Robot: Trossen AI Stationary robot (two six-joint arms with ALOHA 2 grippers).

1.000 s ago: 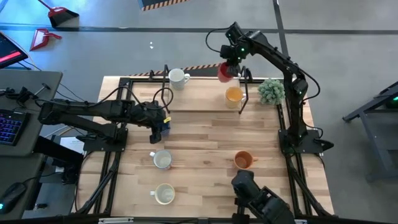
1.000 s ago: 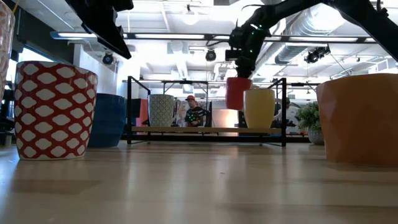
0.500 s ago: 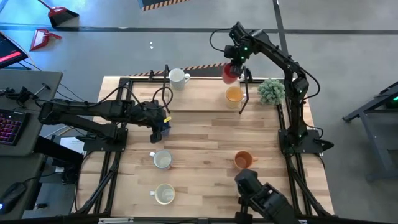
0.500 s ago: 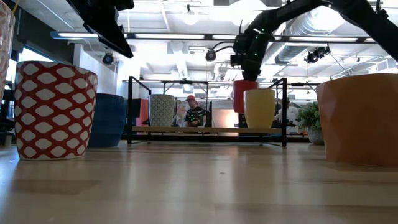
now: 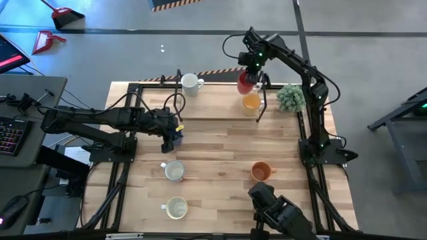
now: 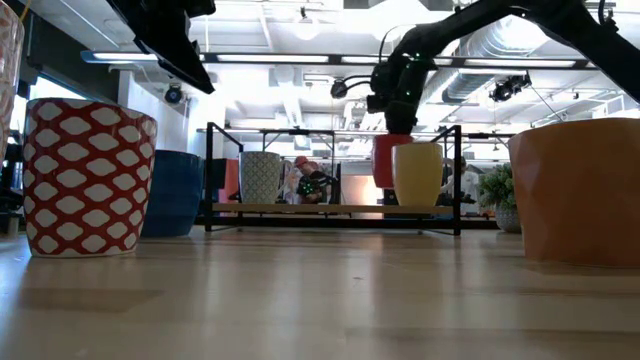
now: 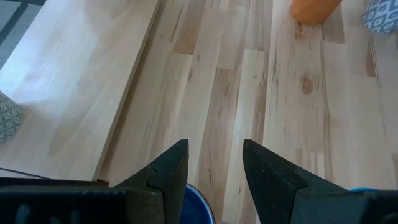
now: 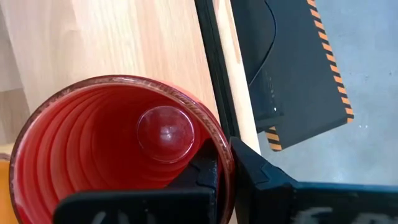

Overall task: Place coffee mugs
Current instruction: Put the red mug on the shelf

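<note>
Six mugs show from above on the wooden table [image 5: 220, 140], plus one carried.

- Red mug [image 5: 245, 83]: held at the far edge of the table, right gripper [image 5: 249, 69] clenched on its rim, one finger inside, one outside. It hangs just beside the yellow-orange mug [image 5: 251, 101], on that mug's far side.
- Blue mug [image 5: 175, 135]: left-centre, directly under the left gripper [image 5: 172, 129], whose fingers [image 7: 268, 177] stand parted above the rim, released.
- White mug [image 5: 190, 83]: far edge, left of the red one, handle pointing right.
- Darker orange mug [image 5: 261, 171]: near right.
- Two pale mugs: one [image 5: 174, 171] near left, another [image 5: 177, 208] nearer the front edge.
- Green potted plant [image 5: 291, 97]: far right corner, apart from the mugs.
- Person, seated beyond the table, seen in the low view [image 6: 312, 180].
</note>
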